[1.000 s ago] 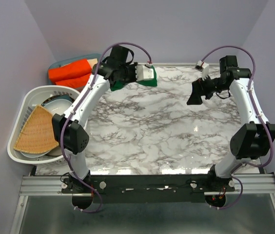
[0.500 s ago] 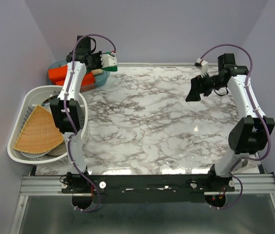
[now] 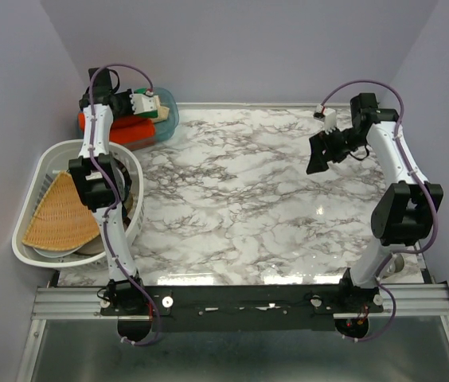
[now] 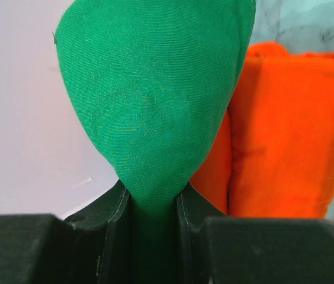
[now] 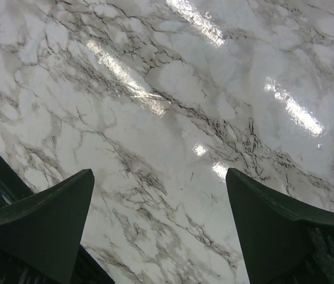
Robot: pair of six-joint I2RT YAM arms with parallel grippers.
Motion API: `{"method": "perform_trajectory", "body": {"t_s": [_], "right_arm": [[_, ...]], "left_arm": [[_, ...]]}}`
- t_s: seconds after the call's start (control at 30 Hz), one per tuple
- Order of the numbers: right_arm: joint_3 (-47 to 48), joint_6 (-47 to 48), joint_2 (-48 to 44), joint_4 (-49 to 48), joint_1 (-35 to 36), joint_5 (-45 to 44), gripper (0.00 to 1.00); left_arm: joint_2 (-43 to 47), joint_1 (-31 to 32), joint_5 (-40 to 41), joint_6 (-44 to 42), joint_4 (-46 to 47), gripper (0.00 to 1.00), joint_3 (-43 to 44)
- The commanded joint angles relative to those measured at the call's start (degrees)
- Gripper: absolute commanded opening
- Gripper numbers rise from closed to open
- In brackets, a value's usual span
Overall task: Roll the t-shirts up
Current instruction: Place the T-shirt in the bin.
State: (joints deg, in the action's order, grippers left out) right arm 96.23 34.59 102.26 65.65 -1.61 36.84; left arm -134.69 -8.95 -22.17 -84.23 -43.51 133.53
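We see the marble table (image 3: 248, 207) filling most of the top view. A white basket (image 3: 25, 208) sits off its left edge and holds a woven fan-shaped mat (image 3: 61, 215). Behind the basket, at the far left corner, a blue bin (image 3: 169, 119) has orange t-shirt rolls (image 3: 125, 131) lying in it. The left claw (image 4: 152, 207) hangs over that bin, pinched narrow on a green t-shirt (image 4: 155, 100). The shirt's bunched fabric bulges out past the fingers, just beside the orange rolls in the wrist view. The right claw (image 5: 160, 174) hovers above the far right part of the table, jaws spread wide and holding nothing.
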Motion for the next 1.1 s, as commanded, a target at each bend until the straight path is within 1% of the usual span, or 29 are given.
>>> {"method": "perform_trajectory", "body": {"t_s": [0.0, 0.13, 0.3, 0.47, 0.6, 0.7, 0.83, 0.97, 1.07], "right_arm": [[2.47, 1.53, 2.68, 3.08, 0.11, -3.88, 1.00], [5.54, 1.01, 5.66, 3.26, 0.11, -4.50, 1.00], [5.91, 1.18, 6.55, 3.61, 0.20, -4.67, 1.00], [3.54, 1.45, 5.50, 3.79, 0.11, -5.20, 1.00], [2.48, 1.71, 5.23, 4.57, 0.20, -5.64, 1.00], [2.39, 1.62, 5.41, 4.84, 0.11, -6.08, 1.00], [3.00, 1.62, 6.11, 5.01, 0.20, -6.60, 1.00], [4.49, 1.89, 7.42, 5.63, 0.20, -6.43, 1.00], [6.07, 1.89, 8.48, 5.72, 0.20, -6.25, 1.00]], "left_arm": [[1.10, -1.24, -4.98, -0.85, 2.47, 0.00, -1.69], [2.50, -1.42, -4.46, -3.22, 2.37, 0.00, -5.91], [2.77, -2.12, -2.96, -3.84, 1.58, 0.00, -10.04], [0.49, -2.65, -2.79, -4.72, 2.81, 0.00, -9.62], [-1.27, -3.00, -2.17, -9.54, 2.11, 0.00, -10.40], [-1.89, -3.79, -2.17, -12.80, 0.97, 0.00, -11.10], [-1.72, -4.50, -3.05, -16.32, -3.94, 0.00, -10.75], [-0.92, -4.76, -2.88, -15.27, -5.62, 0.00, -12.33], [0.13, -4.76, -2.79, -13.16, -4.40, 0.00, -14.96]]}}
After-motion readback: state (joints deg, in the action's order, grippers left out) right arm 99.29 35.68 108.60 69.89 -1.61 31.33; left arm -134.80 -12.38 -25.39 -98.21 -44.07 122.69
